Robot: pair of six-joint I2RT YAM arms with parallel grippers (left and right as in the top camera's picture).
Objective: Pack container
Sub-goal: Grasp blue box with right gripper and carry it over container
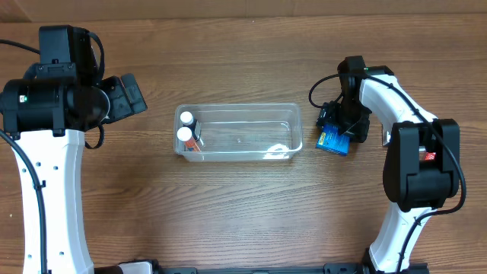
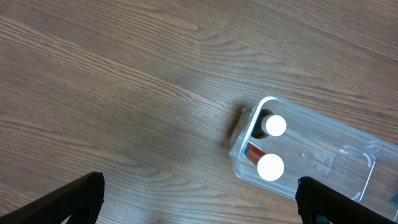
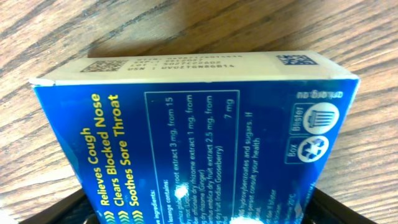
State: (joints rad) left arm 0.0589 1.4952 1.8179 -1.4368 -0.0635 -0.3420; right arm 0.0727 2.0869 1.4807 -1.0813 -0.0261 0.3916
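Note:
The clear plastic container (image 1: pixel 242 107) lies in the middle of the table. Two white-capped bottles (image 1: pixel 186 128) stand at its left end; the rest of it holds nothing I can see. In the left wrist view the container (image 2: pixel 323 163) and the bottles (image 2: pixel 272 147) sit at the lower right. My left gripper (image 1: pixel 132 97) is open and empty, above bare table left of the container; its fingers (image 2: pixel 199 199) frame the wood. My right gripper (image 1: pixel 344 124) is just right of the container, closing on a blue lozenge box (image 1: pixel 332 142). The box (image 3: pixel 199 143) fills the right wrist view between the fingers (image 3: pixel 202 214).
The wooden table (image 1: pixel 243 213) runs around the container. The white arm bases stand at the front left (image 1: pixel 46 205) and the front right (image 1: pixel 407 221). The table's far edge (image 1: pixel 243 7) lies behind.

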